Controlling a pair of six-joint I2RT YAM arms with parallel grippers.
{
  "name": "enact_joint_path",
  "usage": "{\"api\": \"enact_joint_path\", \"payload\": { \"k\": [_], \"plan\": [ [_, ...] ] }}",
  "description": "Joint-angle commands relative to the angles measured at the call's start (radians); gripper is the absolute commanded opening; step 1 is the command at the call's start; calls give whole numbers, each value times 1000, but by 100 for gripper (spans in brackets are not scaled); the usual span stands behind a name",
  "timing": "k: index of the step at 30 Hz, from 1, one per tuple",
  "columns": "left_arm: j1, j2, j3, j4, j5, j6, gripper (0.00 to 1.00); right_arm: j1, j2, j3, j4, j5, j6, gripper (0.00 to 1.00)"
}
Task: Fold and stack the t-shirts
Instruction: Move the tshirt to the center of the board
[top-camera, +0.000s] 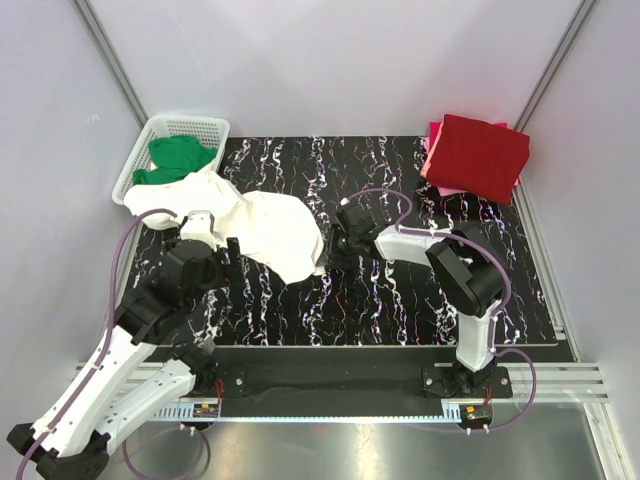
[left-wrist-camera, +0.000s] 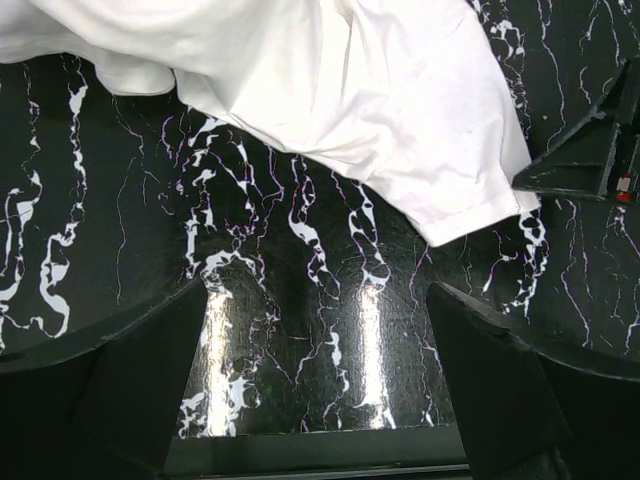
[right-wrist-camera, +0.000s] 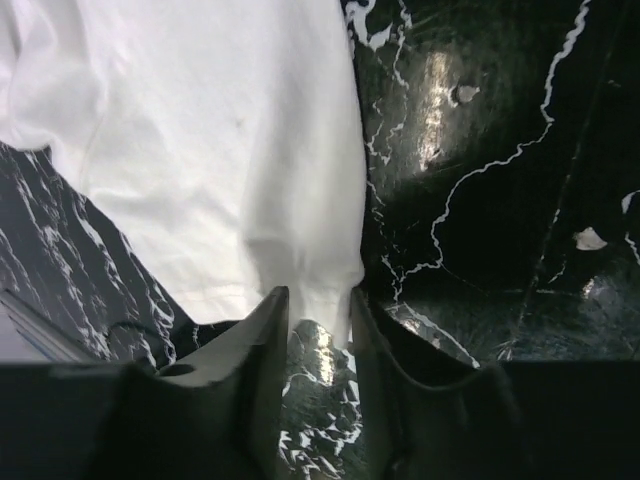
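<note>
white tee (top-camera: 270, 225); red tee (top-camera: 478, 155); green tee (top-camera: 180, 158); black white-veined table (top-camera: 400, 300)

From where I stand, I can read no word, number, brand or sign anywhere. The white t-shirt (top-camera: 265, 225) shows only plain cloth on the side that I see. At the base of the left arm there is a small orange-red part (top-camera: 207, 408), but it is too small to tell if something is written on it.
</note>
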Motion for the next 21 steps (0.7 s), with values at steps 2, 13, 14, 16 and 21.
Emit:
{"api": "enact_joint_path", "payload": {
  "k": [2, 13, 14, 16, 21],
  "plan": [
    [4, 7, 3, 54, -36, -6, 99, 8, 15, -63, 96, -85, 43, 21],
    [4, -8, 1, 47, -59, -15, 99, -283, -466, 15, -203, -110, -49, 0],
    [4, -8, 1, 47, -57, -15, 99, -365, -564, 38, -287, -92, -81, 0],
    [4, -6, 1, 46, -56, -15, 99, -439, -652, 59, -369, -66, -115, 0],
    [4, -5, 1, 46, -56, -15, 99, -611, -842, 52, -544, -23, -181, 0]
  ]
}}
